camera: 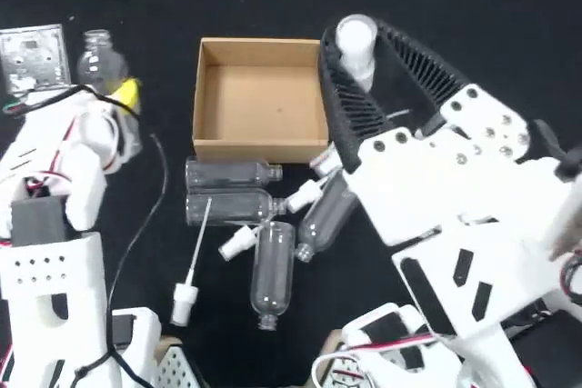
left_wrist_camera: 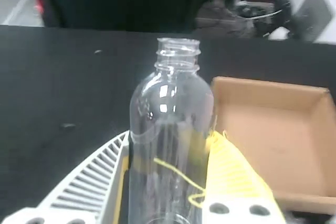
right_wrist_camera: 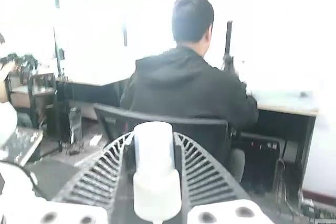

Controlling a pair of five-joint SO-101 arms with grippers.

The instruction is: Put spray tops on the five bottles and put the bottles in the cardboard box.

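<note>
left pincer (left_wrist_camera: pixel 168 195) grips upright bottle (left_wrist_camera: pixel 170 119), right pincer (right_wrist_camera: pixel 154 140) a spray top (right_wrist_camera: pixel 154 153); overhead, seemingly four bottles (camera: pixel 232 173) lie loose.

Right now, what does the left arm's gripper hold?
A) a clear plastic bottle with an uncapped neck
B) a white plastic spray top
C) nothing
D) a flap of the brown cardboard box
A: the left gripper is shut around the upright clear plastic bottle, whose threaded neck is bare, beside the brown cardboard box.
</note>
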